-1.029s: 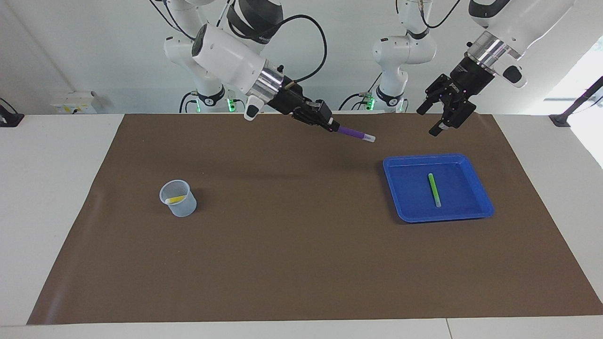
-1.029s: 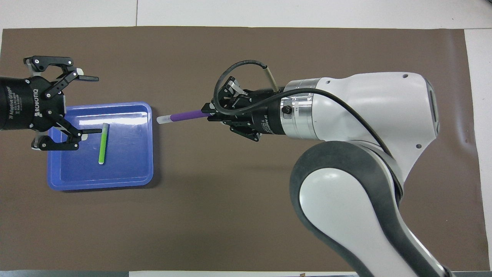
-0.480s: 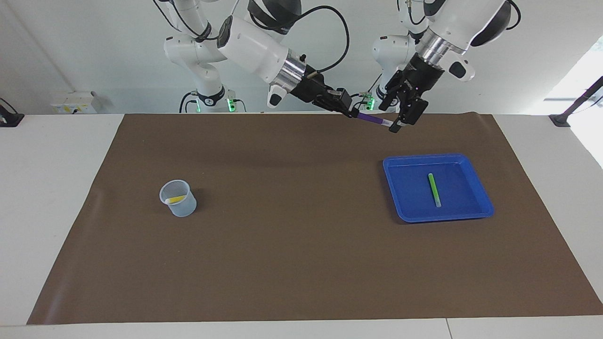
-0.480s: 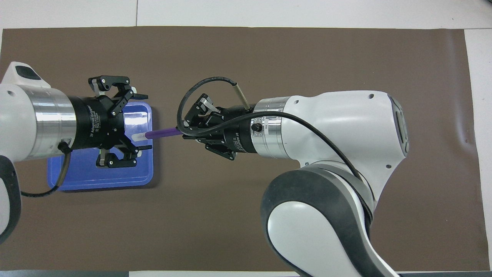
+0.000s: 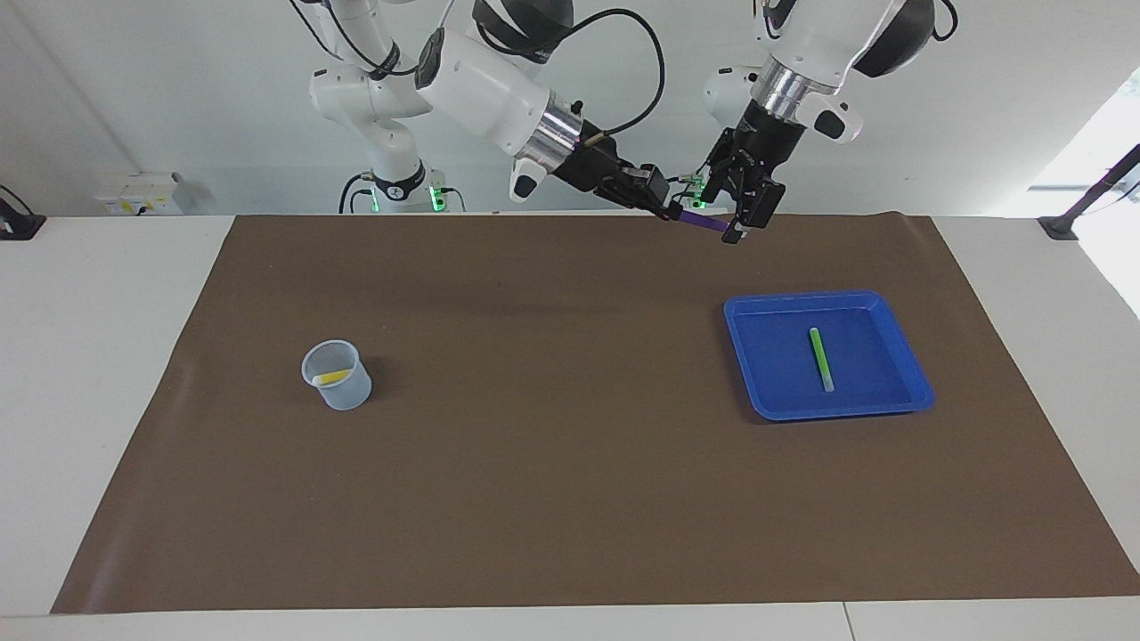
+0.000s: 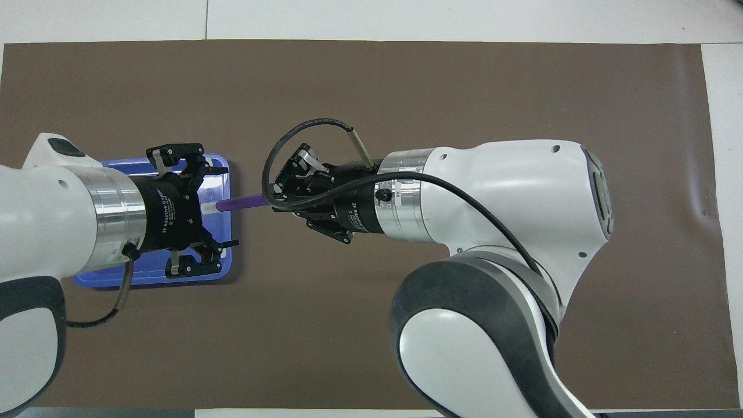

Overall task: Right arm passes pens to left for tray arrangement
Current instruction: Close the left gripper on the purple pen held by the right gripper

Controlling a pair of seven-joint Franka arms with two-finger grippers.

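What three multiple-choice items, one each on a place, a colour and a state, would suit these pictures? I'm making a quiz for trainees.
1. Where does the green pen lie?
A. in the blue tray
B. in the cup
C. on the brown mat

2. What colour is the pen held by the right tool?
A. yellow
B. purple
C. green

3. How does the left tool stand?
A. shut on the pen
B. open around the pen's capped end
C. resting in the tray

Key: 1 A, the green pen rests on the tray's floor. 2 B, a purple pen sticks out of the shut right tool. 3 B, its fingers are spread on either side of the cap.
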